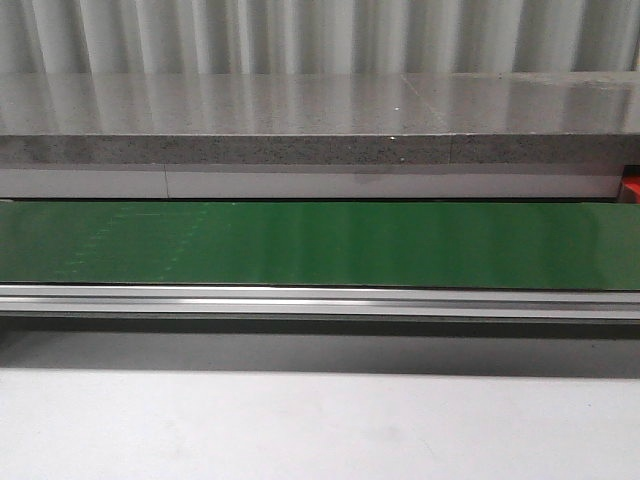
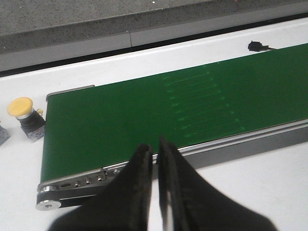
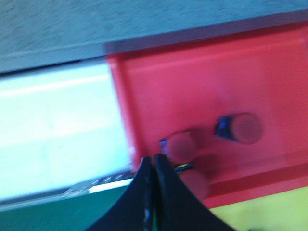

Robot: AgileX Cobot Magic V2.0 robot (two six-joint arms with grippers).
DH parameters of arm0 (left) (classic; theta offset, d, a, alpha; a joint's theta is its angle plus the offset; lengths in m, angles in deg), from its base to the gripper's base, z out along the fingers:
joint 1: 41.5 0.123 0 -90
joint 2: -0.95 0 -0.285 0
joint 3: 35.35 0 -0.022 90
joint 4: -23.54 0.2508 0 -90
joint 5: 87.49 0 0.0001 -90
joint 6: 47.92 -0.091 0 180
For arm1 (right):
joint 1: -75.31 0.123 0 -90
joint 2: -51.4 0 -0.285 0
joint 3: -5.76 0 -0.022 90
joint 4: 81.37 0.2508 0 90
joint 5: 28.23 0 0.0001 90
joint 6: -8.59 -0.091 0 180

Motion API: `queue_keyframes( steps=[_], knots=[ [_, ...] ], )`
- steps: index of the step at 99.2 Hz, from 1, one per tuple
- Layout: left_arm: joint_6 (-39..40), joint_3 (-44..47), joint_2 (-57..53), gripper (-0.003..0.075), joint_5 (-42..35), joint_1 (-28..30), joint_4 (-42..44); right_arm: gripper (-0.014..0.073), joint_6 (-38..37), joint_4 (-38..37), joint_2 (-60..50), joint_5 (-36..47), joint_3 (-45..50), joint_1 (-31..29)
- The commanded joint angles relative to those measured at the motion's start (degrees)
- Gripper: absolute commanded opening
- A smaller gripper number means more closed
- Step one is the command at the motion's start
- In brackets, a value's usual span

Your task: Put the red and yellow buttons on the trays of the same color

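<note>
From the front, the green belt (image 1: 320, 245) runs bare from side to side, with only a sliver of red tray (image 1: 632, 186) peeking in at 3 o'clock; neither arm shows here. The left wrist camera shows the left gripper (image 2: 155, 153) with its jaws pressed nearly together, holding nothing, poised over the near rail of the belt. A yellow button (image 2: 23, 115) stands upright on the white table off the belt's end, out at 9 o'clock, beside a blue scrap cut off by the edge. The right wrist camera is blurred: the right gripper (image 3: 154, 168) is closed and seems empty, hanging at the red tray's edge, with red buttons (image 3: 239, 127) lying inside around 3 o'clock. How many there are I can't quite say, perhaps three. A yellow tray (image 3: 269, 214) corner shows at 5 o'clock. I'd judge the reds are delivered and the yellow is next: the left jaws must spread, swing over, and straddle its cap.
</note>
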Motion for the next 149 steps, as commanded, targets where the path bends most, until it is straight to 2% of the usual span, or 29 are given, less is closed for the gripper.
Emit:
queue_keyframes(
  steps=[1,32,65,117,149],
  knots=[
    [0.2,-1.6,0.2,-0.0006,-4.2,-0.3,-0.8,-0.0068,0.5,-0.4,-6.3,2.2,2.0,2.8],
    [0.2,-1.6,0.2,-0.0006,-4.2,-0.3,-0.8,-0.0068,0.5,-0.4,-18.8,7.8,18.9,13.1],
    [0.2,-1.6,0.2,-0.0006,-4.2,-0.3,-0.8,-0.0068,0.5,-0.4,-35.0,14.4,37.6,19.7],
    [0.2,-1.6,0.2,-0.0006,-4.7,-0.3,-0.8,-0.0068,1.4,-0.4,-68.2,24.9,64.3,20.2],
    [0.2,-1.5,0.2,-0.0006,-6.3,-0.3,-0.8,-0.0068,1.4,-0.4,-86.4,26.7,76.5,20.2]
  ],
)
